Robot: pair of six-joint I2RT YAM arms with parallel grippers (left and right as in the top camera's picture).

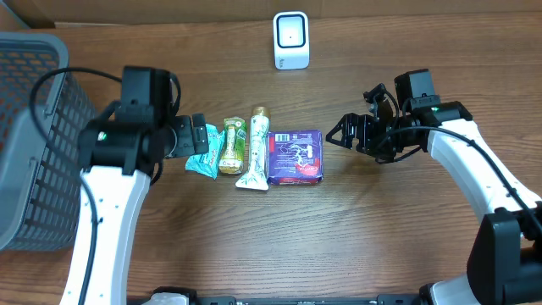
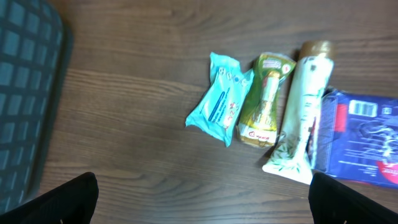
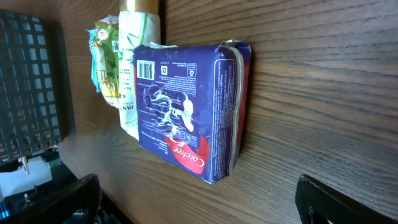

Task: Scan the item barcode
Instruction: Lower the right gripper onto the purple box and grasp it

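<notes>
**Arms.** Both arms reach in from the near edge of the wooden tabletop (image 1: 279, 237). The left gripper (image 1: 203, 135) is spread wide and holds nothing. It sits high, just left of the item row, its fingertips well clear of the teal packet. The right gripper (image 1: 339, 134) is likewise fully spread and empty. It is near the right end of the row, facing it, and clear of the nearest item.

**Items.** Four items lie side by side at mid-table, all flat on the wood and none held. From left to right:
- a teal wipes packet (image 2: 221, 106), lying at a slant
- a green and gold sachet (image 2: 264, 102), touching the packet's upper corner
- a white tube (image 2: 298, 112) with a gold cap pointing to the far side
- a blue Carefree pack (image 3: 186, 118), close against the tube's right side

The right wrist view shows a barcode label (image 3: 145, 70) on the upward face of the pack, near one corner. Its digits cannot be read.

**Left side.** A grey mesh basket (image 1: 34, 135) stands at the left edge, well apart from the row.

**Far side.** A white barcode scanner (image 1: 290, 40) stands upright near the far edge, beyond the row and well apart from it.
</notes>
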